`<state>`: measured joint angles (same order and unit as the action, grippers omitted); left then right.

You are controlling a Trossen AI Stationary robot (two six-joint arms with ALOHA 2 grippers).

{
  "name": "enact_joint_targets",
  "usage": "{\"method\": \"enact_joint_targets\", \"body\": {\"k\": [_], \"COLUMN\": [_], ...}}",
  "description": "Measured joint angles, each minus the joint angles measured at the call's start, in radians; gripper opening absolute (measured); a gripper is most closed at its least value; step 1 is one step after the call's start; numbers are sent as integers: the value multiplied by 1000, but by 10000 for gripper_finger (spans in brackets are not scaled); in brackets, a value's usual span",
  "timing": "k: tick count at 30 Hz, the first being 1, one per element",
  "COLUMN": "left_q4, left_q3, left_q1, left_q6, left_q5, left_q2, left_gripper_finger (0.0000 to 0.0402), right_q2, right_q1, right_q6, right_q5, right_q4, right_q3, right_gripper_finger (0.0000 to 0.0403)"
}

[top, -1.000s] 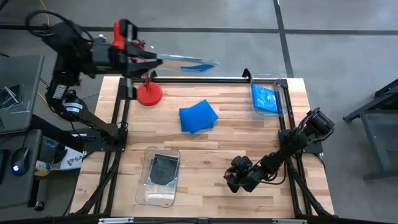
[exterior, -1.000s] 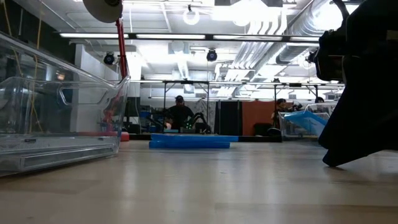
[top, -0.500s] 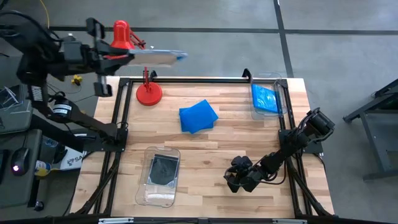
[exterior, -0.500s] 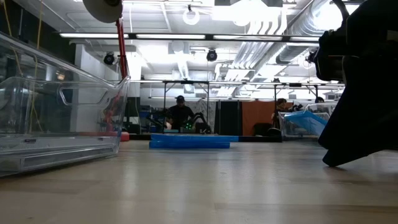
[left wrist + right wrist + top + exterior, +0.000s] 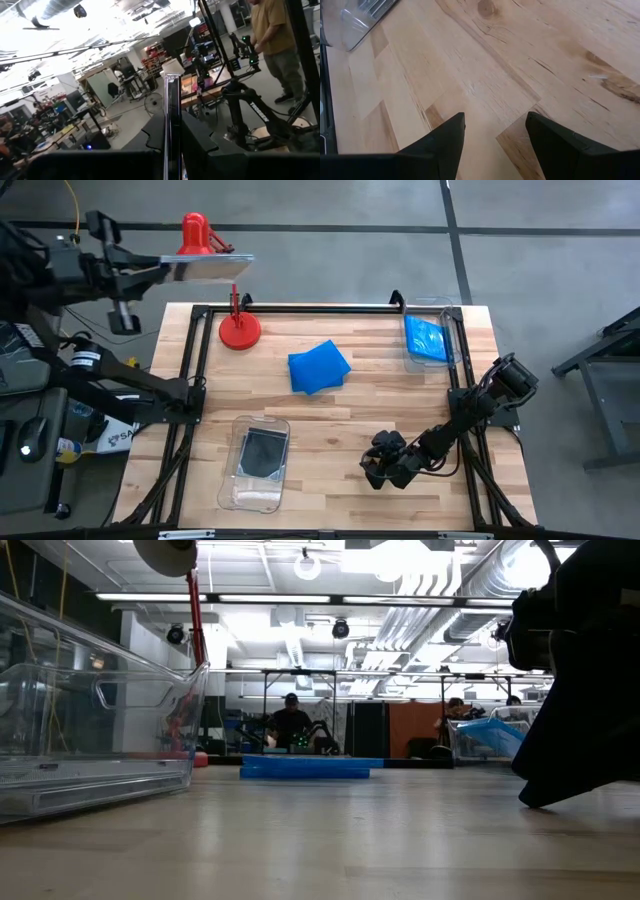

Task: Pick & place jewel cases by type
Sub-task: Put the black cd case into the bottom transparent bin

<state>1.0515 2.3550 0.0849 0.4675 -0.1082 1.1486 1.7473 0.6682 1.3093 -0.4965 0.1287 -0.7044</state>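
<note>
- Currently the wooden table carries all fixed items; positions below are given relative to it.
- Left arm is raised off the table's far-left corner, reaching out over the floor beyond the frame.
- Left gripper has its fingers clamped on a jewel case, held flat in the high view; the left wrist view shows that case edge-on between the two dark fingers.
- Right arm is folded low at the table's near-right part; right gripper sits just above the wood with fingers spread apart and nothing between them, bare planks showing in the gap.
- Clear bin at the table's near-left holds a dark jewel case.
- Second clear bin at the far-right edge holds a blue jewel case.
- Loose stack of blue jewel cases lies on the table's middle, towards the far side, apart from both bins.
- Red lamp stands at the far-left corner.
- Person is visible in the room behind the table, low view.
</note>
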Motion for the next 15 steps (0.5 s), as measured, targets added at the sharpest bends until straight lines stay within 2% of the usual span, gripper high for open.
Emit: {"method": "enact_joint_targets", "body": {"k": [9,15], "left_q4": [54,84], "left_q3": [0,0], "left_q1": [0,0], "left_q6": [0,1], "left_q5": [-12,54], "left_q2": [-83,-103], "left_gripper_finger": [30,30], "right_q2": [0,0], "right_q1": [0,0], "right_q6": [42,124], "right_q5": [-3,-48], "right_q4": [-2,-9], "right_q3": [0,0], "right_gripper_finger": [211,211]}}
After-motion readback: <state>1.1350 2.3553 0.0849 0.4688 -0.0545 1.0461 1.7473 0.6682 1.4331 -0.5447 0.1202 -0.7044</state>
